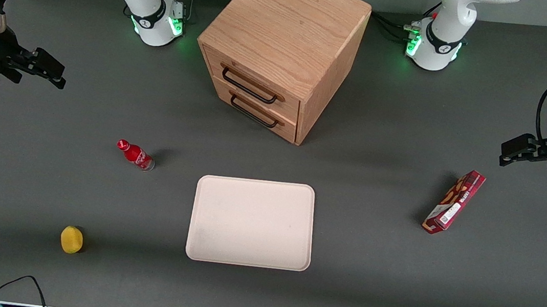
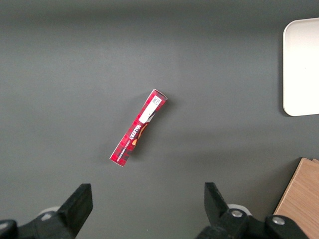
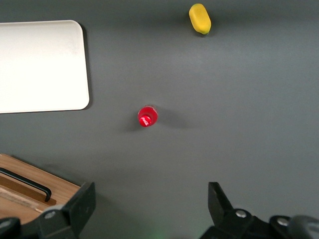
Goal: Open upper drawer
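The light oak cabinet (image 1: 288, 21) stands at the middle of the table, farther from the front camera than the tray. Its upper drawer (image 1: 256, 78) is shut, and its black wire handle (image 1: 249, 87) sits just above the matching lower drawer (image 1: 263, 117). My gripper (image 1: 53, 71) hangs above the table toward the working arm's end, well apart from the cabinet. It is open and empty. In the right wrist view the gripper (image 3: 151, 196) frames the red bottle. A corner of the cabinet with a black handle (image 3: 27, 182) shows beside one finger; I cannot tell which drawer's.
A red bottle (image 1: 137, 155) (image 3: 147, 117) stands between my gripper and the tray. A white tray (image 1: 251, 222) lies nearer the camera than the cabinet. A yellow object (image 1: 71, 239) lies near the front edge. A red box (image 1: 455, 201) lies toward the parked arm's end.
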